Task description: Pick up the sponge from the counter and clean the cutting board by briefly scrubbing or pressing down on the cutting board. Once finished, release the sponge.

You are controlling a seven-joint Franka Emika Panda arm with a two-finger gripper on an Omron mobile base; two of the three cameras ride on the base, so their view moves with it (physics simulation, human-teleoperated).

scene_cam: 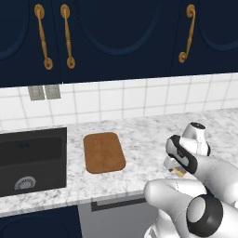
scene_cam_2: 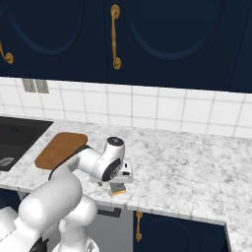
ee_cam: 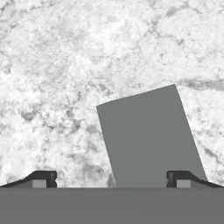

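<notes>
Marble counter (ee_cam: 52, 65): sponge (ee_cam: 148, 140) lies below the wide-open jaws, off to the right, apparently untouched.

Bright all over, with soft, even light and no clear lamp to point at. Hardly any shadows on the counter (scene_cam: 139, 135), just a thin dark edge beside the cutting board (scene_cam: 104, 152). Shiny spots on the robot's round white body (like a polished ball). Dark and flat up on the blue cupboards (scene_cam_2: 162, 34), with little glow. Sharp lines on the tiles (scene_cam_2: 147, 108), no blur, no bending at the edges. Up close, a bit blocky and grainy on the marble around the sponge (ee_cam: 151, 140).
</notes>
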